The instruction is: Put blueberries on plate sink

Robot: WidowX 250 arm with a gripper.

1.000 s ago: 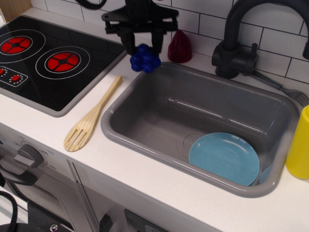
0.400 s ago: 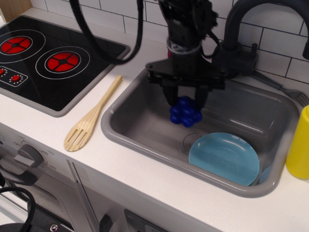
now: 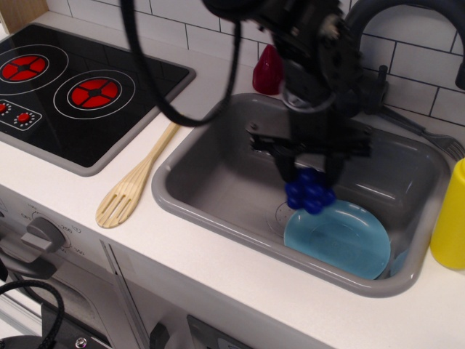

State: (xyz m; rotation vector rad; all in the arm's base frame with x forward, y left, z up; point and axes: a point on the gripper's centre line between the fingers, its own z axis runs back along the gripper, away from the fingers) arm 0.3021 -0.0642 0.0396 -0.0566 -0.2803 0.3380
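Observation:
The blueberries [image 3: 309,193], a glossy deep-blue cluster, hang in my black gripper [image 3: 311,173], which is shut on them. The gripper is inside the grey sink [image 3: 218,174], just above the left rim of the light-blue plate [image 3: 341,240]. The plate lies tilted in the sink's front right corner, next to the embossed drain mark. The berries overlap the plate's upper left edge in this view and appear to be held above it.
A wooden slotted spatula [image 3: 138,178] lies on the white counter left of the sink. A dark red cone toy [image 3: 270,70] stands behind the sink. A black faucet [image 3: 374,51] rises at the back right. A yellow bottle [image 3: 450,218] stands at the right edge. The stove [image 3: 73,87] is left.
My gripper has carried the blueberries from the counter behind the sink's back left corner, rightward and down into the sink, to the plate's left edge.

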